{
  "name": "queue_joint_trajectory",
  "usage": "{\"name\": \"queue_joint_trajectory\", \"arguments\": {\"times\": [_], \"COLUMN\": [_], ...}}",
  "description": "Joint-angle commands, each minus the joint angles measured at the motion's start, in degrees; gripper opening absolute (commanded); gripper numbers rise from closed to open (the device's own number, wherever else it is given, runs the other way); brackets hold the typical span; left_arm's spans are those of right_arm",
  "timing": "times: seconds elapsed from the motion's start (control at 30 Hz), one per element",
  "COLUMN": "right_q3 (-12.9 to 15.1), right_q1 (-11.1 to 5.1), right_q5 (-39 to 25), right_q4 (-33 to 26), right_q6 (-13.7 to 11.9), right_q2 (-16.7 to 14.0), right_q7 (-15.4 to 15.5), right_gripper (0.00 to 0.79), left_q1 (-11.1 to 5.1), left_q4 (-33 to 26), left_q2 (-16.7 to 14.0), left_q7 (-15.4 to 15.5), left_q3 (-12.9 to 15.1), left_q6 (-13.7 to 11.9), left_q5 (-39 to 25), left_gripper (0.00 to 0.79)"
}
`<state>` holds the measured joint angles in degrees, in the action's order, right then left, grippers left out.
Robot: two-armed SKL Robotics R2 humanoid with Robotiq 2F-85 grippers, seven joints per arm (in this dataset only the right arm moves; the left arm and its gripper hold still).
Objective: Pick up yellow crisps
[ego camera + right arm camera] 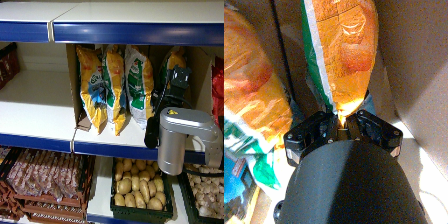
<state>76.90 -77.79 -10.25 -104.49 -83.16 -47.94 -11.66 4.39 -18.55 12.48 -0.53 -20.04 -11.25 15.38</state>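
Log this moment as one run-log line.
phase: grasp | right gripper: shut on tall glossy yellow-orange crisp bag, rightmost of four | bag: bottom edge pinched, still in cardboard box on white shelf

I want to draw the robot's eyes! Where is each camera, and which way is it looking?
Head view: on the robot's head, facing the shelves; the right arm reaches toward the yellow crisps.
Right wrist view: on the right wrist, looking along the right gripper, shut on the yellow crisps.
Both show: that bag and a neighbouring crisp bag.
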Motion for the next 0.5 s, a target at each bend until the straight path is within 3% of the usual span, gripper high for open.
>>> {"name": "queue_joint_trajectory", "arguments": {"times": [0.03,0.33,0.5], "right_q3": [-0.2,-1.1,-2.9], "right_q1": [0.07,-0.4,-0.89], "right_q5": [-0.1,-2.8,-7.3], "right_q4": [-2.0,-5.2,-6.7], "right_q6": [-1.9,-4.7,-6.6], "right_q2": [-0.1,-0.6,-1.0], "right_q7": [0.0,0.2,0.9], "right_gripper": [0.0,0.0,0.0], "left_q1": [0.0,0.0,0.0], "left_q4": [0.0,0.0,0.0], "left_q2": [0.0,0.0,0.0], "left_q7": [0.0,0.0,0.0], "left_q3": [0.0,0.0,0.0], "left_q6": [0.0,0.0,0.0], "left_q5": [0.0,0.0,0.0], "left_gripper": [0.0,0.0,0.0]}}
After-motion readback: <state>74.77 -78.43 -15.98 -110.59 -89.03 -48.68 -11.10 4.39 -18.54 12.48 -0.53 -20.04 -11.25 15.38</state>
